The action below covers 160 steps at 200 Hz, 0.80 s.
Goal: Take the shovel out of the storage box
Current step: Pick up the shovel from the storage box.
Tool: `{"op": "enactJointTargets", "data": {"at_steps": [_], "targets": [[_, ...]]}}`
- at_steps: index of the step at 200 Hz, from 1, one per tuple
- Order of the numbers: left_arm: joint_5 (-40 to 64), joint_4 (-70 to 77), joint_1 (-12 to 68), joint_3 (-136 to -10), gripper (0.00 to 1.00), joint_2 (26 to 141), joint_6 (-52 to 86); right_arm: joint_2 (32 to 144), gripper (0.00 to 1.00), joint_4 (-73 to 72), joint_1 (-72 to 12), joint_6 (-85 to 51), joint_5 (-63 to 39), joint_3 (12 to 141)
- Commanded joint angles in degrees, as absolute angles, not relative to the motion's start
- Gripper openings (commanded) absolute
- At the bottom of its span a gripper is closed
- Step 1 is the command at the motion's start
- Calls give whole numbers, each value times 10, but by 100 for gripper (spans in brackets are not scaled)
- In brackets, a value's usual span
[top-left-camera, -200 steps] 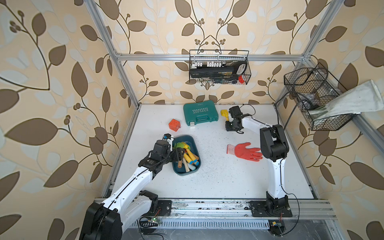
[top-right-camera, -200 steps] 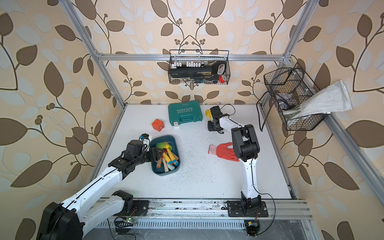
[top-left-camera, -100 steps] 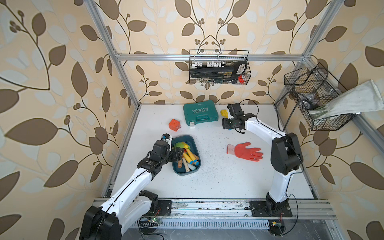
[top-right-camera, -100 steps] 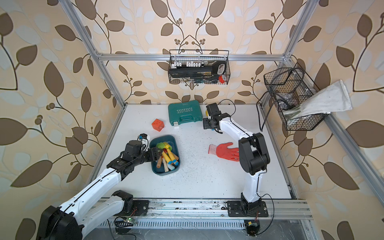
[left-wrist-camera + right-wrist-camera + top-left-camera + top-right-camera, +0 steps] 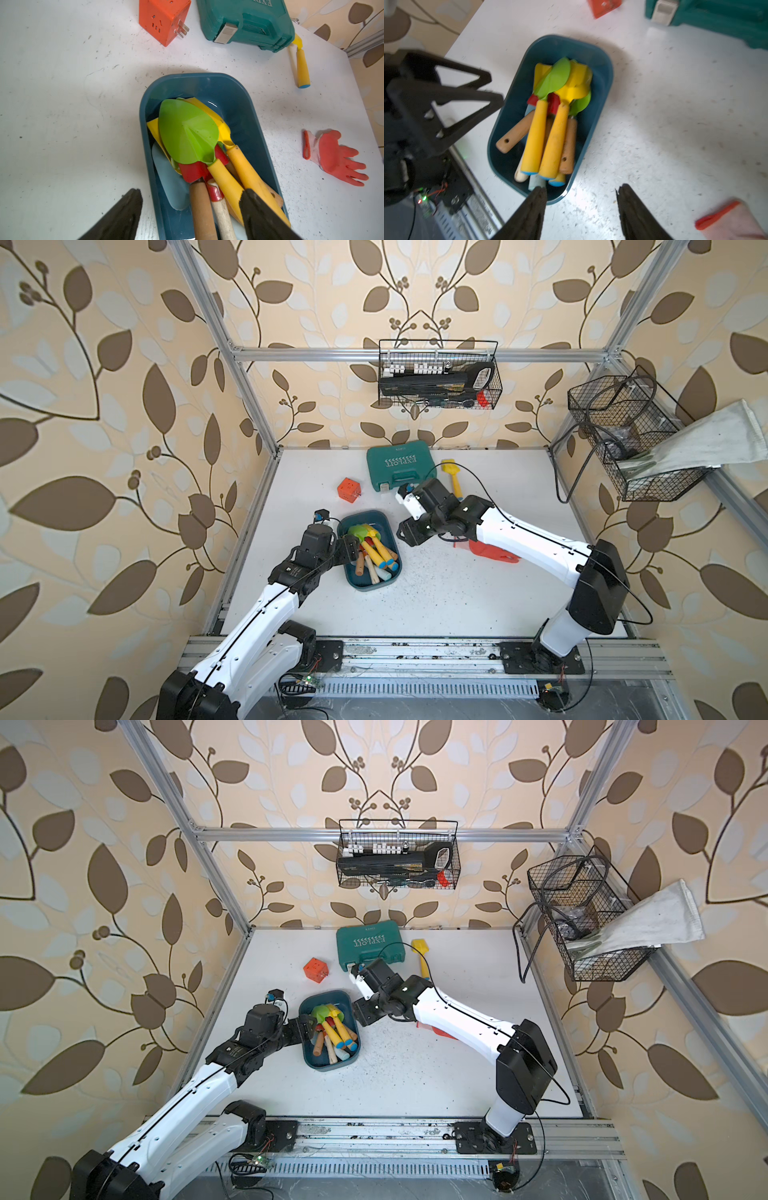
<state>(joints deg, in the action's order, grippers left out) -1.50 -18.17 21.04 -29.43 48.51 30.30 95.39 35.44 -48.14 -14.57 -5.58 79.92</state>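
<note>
**Step in hand: approach, before the grasp.** No shovel is held yet. Read directions on a top view, with 12 o'clock at the back wall.

**Location of the task's things.** The storage box (image 5: 370, 585) stands on the white table (image 5: 457, 605) toward its 9 o'clock side. It holds a loose pile of toy shovels, blades toward 11 o'clock and handles toward 5 o'clock. The green-bladed shovel (image 5: 188, 133) lies topmost, and its yellow handle (image 5: 534, 137) is exposed along its whole length. One further yellow shovel (image 5: 451, 475) lies outside the box, beside the green tool case (image 5: 397, 466) at 12 o'clock.

**State of the pincers.**
- The left gripper (image 5: 190, 194) is at the box's 9 o'clock wall. Its jaws are spread and empty. One finger is outside the wall over the table. The other is over the yellow handles.
- The right gripper (image 5: 581, 188) is just beside the box at 3 o'clock. Its jaws are parted and grip nothing.

**Next move, as judged.**
1. Commit one arm only, because both wrists crowd the same box.
2. Bring both fingers inside the rim, astride the topmost yellow handle.
3. Close across the handle, not along it.
4. Lift straight up until the blade clears the wall.

Expect the stacked blades to catch on one another, so you may need to steady the box.
</note>
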Motion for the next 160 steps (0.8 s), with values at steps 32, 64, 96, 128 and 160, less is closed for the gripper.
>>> {"op": "enactJointTargets", "data": {"at_steps": [32, 64, 96, 128, 160], "targets": [[-3, -181, 165, -307, 80, 512, 315, 987, 55, 384, -551, -145, -64, 810], [16, -169, 138, -296, 79, 511, 322, 1028, 52, 377, -571, -155, -66, 834], [32, -161, 128, -290, 79, 511, 325, 1068, 49, 373, -589, -163, -44, 869], [35, -160, 127, -290, 80, 513, 327, 1105, 49, 378, -599, -166, -14, 910], [33, -164, 127, -290, 80, 512, 329, 1136, 49, 396, -604, -171, 35, 941]]}}
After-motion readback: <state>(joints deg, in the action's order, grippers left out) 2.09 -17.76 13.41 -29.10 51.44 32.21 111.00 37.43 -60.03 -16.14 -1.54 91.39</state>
